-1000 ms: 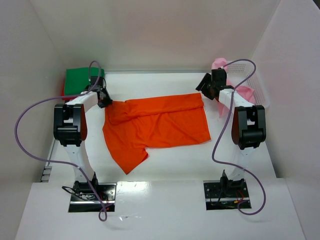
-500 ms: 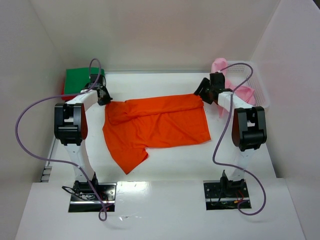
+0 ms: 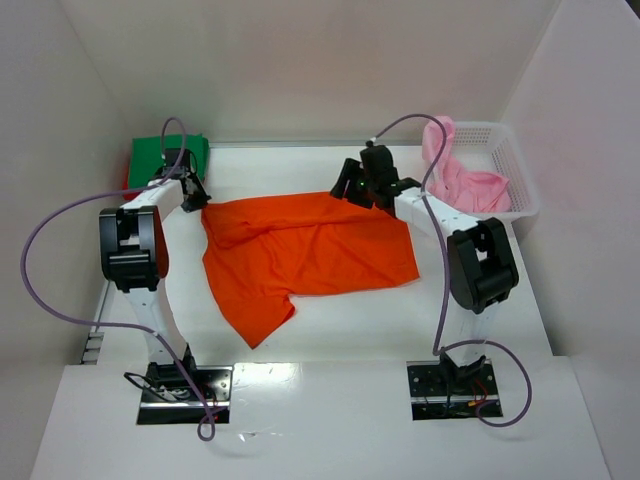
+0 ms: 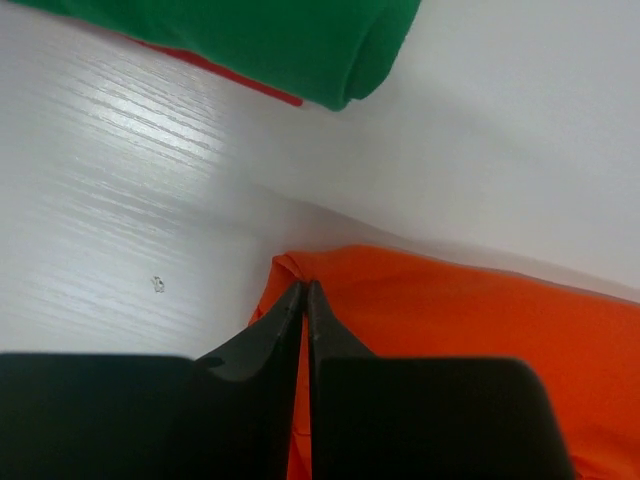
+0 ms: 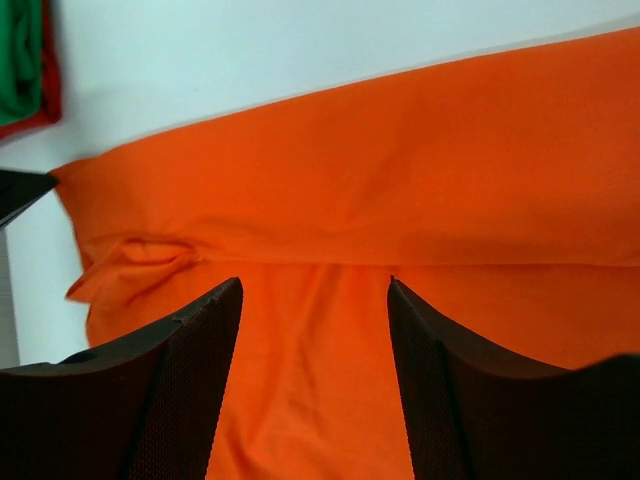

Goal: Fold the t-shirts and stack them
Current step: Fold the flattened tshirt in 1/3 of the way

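A bright orange t-shirt [image 3: 310, 250] lies spread across the middle of the table, one sleeve pointing toward the near edge. My left gripper [image 3: 197, 200] [image 4: 304, 285] is shut on the far left corner of this orange shirt [image 4: 480, 330], with cloth pinched between the jaws. Above the far edge of the orange shirt [image 5: 350, 180], near its middle, my right gripper [image 3: 352, 187] [image 5: 315, 282] hangs open, holding nothing. A folded green t-shirt [image 3: 165, 155] [image 4: 250, 40] rests on a red one [image 4: 230, 78] at the far left. A pale pink t-shirt [image 3: 460, 180] lies bunched in the basket.
The white lattice basket [image 3: 512, 165] stands at the far right against the wall. White walls close in the table on the left, back and right. Purple cables loop from both arms over the near half of the table.
The left gripper has shut on the orange shirt's far left corner. The right arm has swung left from the shirt's far right corner to the middle of its far edge.
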Controlling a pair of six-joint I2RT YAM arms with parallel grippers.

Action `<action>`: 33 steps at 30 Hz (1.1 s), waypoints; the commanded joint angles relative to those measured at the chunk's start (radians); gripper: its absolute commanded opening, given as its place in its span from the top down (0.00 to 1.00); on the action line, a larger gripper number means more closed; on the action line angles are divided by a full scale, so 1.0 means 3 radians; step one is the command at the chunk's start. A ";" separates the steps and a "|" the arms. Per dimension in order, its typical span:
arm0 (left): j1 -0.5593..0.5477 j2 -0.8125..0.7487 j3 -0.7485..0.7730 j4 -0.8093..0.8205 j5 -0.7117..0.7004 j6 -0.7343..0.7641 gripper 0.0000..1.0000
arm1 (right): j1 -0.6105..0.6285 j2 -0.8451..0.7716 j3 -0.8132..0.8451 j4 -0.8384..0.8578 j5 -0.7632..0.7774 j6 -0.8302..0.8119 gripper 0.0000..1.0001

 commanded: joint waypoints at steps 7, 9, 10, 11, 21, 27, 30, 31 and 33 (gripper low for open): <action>0.0010 -0.0155 0.0131 0.0092 0.0461 0.0135 0.46 | 0.0717 0.0422 0.0748 0.0060 0.0082 0.0166 0.34; 0.0010 -0.0222 0.0162 0.0092 0.0496 0.0171 0.41 | 0.0819 0.0576 0.0892 0.0060 0.0081 0.0197 0.34; 0.0010 -0.0252 0.0162 0.0092 0.0527 0.0171 0.40 | 0.0850 0.0627 0.0938 0.0060 0.0046 0.0197 0.34; 0.0010 -0.0318 0.0162 0.0056 0.0527 0.0207 0.38 | 0.0881 0.0734 0.0989 0.0030 0.0046 0.0197 0.34; 0.0010 -0.0626 -0.0150 0.0199 0.1176 0.0044 0.74 | 0.1075 0.1440 0.1900 -0.0242 -0.0047 0.0130 0.48; 0.0010 -0.0432 -0.0217 0.0337 0.1324 -0.0064 0.94 | 0.1141 0.1685 0.2227 -0.0323 -0.0047 0.0100 0.51; 0.0010 -0.0269 -0.0278 0.0424 0.1386 -0.0105 0.97 | 0.1203 0.1834 0.2385 -0.0425 -0.0082 0.0023 0.46; 0.0010 -0.0238 -0.0278 0.0424 0.1386 -0.0105 0.98 | 0.1203 0.1834 0.2386 -0.0426 -0.0082 0.0023 0.46; 0.0010 -0.0141 -0.0278 0.0424 0.1350 -0.0105 0.98 | 0.1234 0.1880 0.2422 -0.0426 -0.0082 -0.0018 0.45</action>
